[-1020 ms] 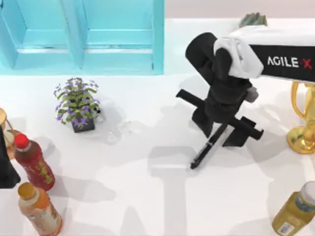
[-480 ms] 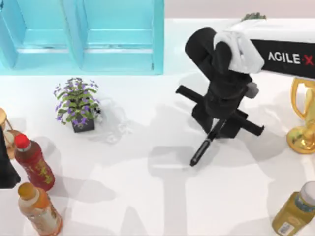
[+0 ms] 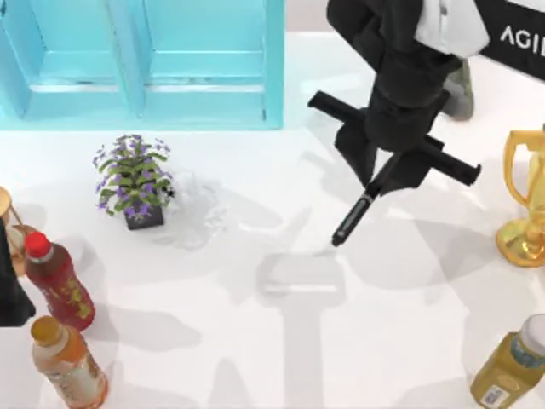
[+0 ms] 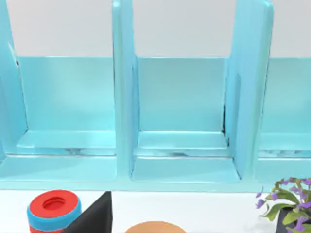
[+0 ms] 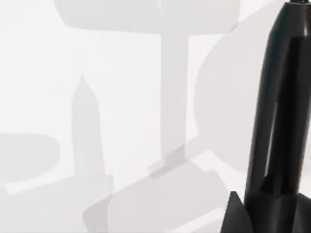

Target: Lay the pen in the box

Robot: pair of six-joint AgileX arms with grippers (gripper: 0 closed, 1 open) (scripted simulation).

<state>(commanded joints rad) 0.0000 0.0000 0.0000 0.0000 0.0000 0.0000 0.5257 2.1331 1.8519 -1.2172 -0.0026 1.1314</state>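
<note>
The right pincer (image 3: pixel 385 177) is clamped on the pen (image 3: pixel 356 215), which slants down from it above the white worktop (image 3: pixel 255 341). The box (image 3: pixel 145 64) stands apart, beyond a potted plant (image 3: pixel 132 179).

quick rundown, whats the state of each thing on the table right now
pen: gripped by the right gripper, hanging tilted above the table
box: open, compartments empty
red-capped bottle: capped, upright
orange-capped bottle: capped, upright
yellow-green bottle: capped, upright
potted plant: upright
gold trophy: upright
left arm: parked at the left edge
</note>
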